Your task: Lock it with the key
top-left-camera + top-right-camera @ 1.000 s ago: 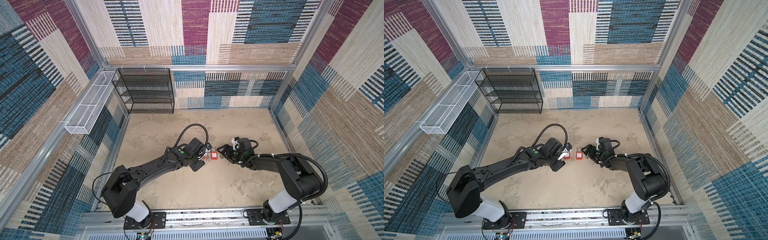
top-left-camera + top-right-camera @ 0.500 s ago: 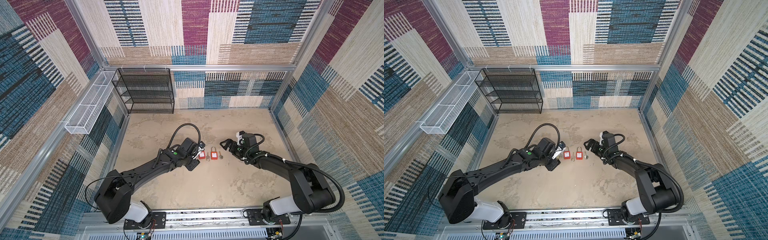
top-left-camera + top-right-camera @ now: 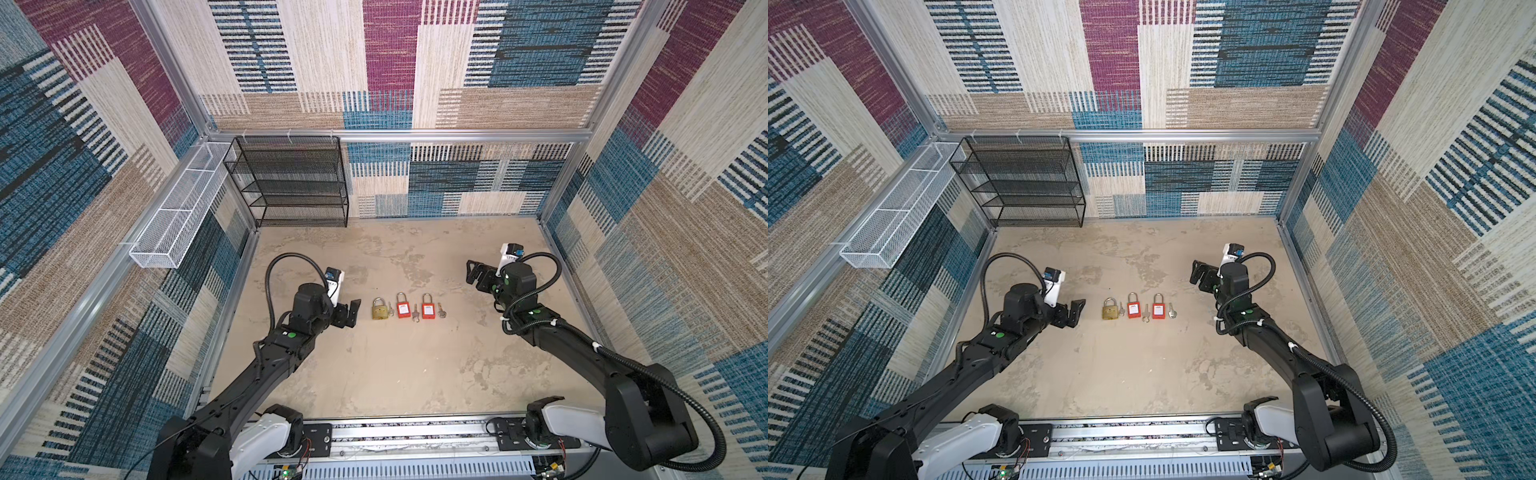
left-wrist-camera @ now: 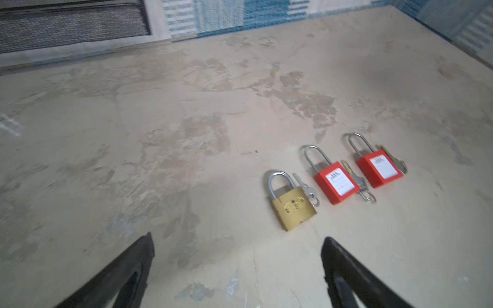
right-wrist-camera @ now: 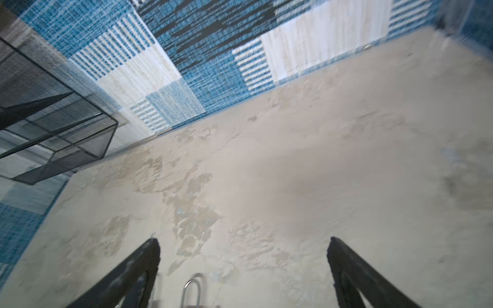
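**Inspector:** Top views first.

**Assessor:** In both top views three locks lie in a row on the floor (image 3: 395, 374): brass padlock (image 3: 377, 309) (image 3: 1109, 309), middle red padlock (image 3: 402, 307) (image 3: 1133, 307), end red padlock (image 3: 428, 308) (image 3: 1158, 307). A key lies just beside each; the brass padlock's key (image 3: 390, 309) is silver. The left gripper (image 3: 353, 312) (image 3: 1077, 312) is just beside the brass padlock, not touching, spread wide and empty. The right gripper (image 3: 473, 272) (image 3: 1198, 272) is well apart from the row, also wide and empty.

**Inspector:** Left wrist?

**Assessor:** The left gripper (image 4: 237, 241) has its jaws wide with bare floor between them. The brass padlock (image 4: 292, 208) lies near one finger. Whether the locks are latched, I cannot tell.

**Inspector:** Right wrist?

**Assessor:** Blurred. The right gripper (image 5: 244, 242) is wide and holds nothing. One shackle (image 5: 192, 289) shows at the frame edge. A black mesh rack (image 5: 53, 133) stands against the wall.
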Motion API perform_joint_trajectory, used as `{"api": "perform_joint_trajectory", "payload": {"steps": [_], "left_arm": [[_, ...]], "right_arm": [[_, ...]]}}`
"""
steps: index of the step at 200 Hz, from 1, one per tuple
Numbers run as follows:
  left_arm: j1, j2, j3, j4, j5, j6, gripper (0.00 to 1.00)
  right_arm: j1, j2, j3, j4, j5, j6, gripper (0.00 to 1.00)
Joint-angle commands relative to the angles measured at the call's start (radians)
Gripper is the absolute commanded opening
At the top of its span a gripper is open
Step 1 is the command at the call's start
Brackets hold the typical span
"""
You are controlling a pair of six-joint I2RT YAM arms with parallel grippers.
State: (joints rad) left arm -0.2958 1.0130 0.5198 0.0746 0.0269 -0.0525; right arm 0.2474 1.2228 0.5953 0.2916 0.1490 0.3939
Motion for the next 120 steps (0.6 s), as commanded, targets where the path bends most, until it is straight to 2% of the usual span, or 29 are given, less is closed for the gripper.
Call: {"api": "perform_joint_trajectory", "payload": {"steps": [1,17,27,46,64,96,120], "left_arm": [[0.055,-0.075,-0.112,0.276,-0.118,-0.044,0.99],[0.100,-0.114,-0.174,0.329,-0.162,-0.012,0.99],[0.119,-0.115,-0.194,0.346,-0.145,0.020,0.99],[0.136,-0.067,-0.216,0.391,-0.137,0.040,0.99],[0.148,-0.002,-0.248,0.507,-0.154,0.063,0.99],[0.195,0.108,-0.274,0.684,-0.251,0.092,0.99],[0.280,0.188,-0.298,0.792,-0.240,0.005,0.99]], "right_arm": [[-0.008,-0.039,-0.098,0.250,0.235,-0.132,0.99],[-0.058,-0.067,-0.183,0.366,0.285,-0.127,0.99],[-0.104,-0.067,-0.224,0.423,0.294,-0.124,0.99],[-0.167,-0.028,-0.260,0.486,0.312,-0.145,0.99],[-0.186,0.024,-0.289,0.553,0.369,-0.145,0.99],[-0.204,0.056,-0.306,0.692,0.312,-0.198,0.99],[-0.212,0.087,-0.277,0.694,0.269,-0.245,0.99]]}}
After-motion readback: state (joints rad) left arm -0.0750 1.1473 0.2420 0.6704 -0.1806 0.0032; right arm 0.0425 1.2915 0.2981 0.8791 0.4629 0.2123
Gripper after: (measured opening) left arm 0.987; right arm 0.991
